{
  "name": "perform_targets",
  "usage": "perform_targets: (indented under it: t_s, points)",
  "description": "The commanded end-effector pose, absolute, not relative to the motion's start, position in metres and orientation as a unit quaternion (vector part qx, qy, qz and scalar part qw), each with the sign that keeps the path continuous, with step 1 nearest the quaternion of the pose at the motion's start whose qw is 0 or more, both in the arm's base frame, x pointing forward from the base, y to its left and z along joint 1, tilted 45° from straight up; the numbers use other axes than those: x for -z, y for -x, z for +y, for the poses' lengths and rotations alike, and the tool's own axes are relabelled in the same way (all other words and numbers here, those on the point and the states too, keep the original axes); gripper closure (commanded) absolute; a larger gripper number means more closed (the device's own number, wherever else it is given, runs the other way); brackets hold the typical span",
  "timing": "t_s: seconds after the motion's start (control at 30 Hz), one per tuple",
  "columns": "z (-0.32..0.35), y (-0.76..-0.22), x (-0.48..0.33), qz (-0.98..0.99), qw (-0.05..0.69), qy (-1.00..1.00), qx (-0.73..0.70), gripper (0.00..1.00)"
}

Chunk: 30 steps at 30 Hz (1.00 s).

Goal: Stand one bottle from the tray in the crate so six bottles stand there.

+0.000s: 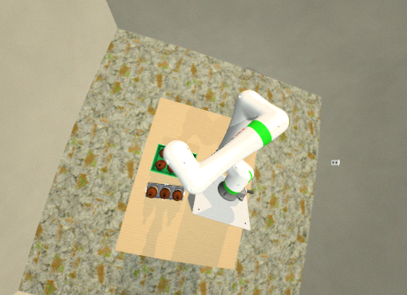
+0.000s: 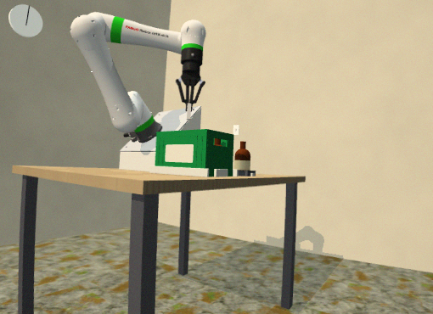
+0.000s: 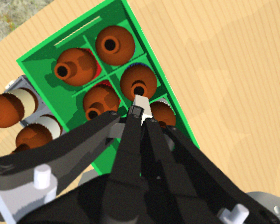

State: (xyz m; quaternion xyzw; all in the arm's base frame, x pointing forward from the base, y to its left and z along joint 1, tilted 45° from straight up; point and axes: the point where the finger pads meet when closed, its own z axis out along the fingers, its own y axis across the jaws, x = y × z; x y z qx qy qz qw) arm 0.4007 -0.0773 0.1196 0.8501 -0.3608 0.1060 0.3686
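Observation:
The green crate stands on the wooden table; it also shows in the side view [image 2: 193, 153] and the wrist view [image 3: 105, 85]. Several brown bottles stand in its cells, among them one right under my fingertips. The grey tray [image 1: 164, 191] lies beside the crate with three brown bottles [image 1: 164, 193] upright on it; the side view shows one of them [image 2: 242, 159]. My gripper [image 2: 189, 105] [image 3: 138, 106] hangs above the crate, fingers pointing down, shut with nothing between them. In the overhead view the arm hides it.
The white robot base [image 1: 221, 209] stands on the table right behind the crate and tray. The tray lies near the table's edge [image 2: 255, 176]. A beige wall runs past that side of the table.

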Motion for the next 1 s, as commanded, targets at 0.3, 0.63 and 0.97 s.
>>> perform_targets:
  t_s: [0.3, 0.63, 0.97]
  points:
    - [-0.077, -0.401, -0.12, -0.361, 0.369, -0.85, -0.106, 1.0]
    - [0.0, -0.413, -0.05, -0.327, 0.368, -0.866, -0.092, 1.0]
    - [0.081, -0.404, 0.038, -0.311, 0.374, -0.869, -0.086, 0.62]
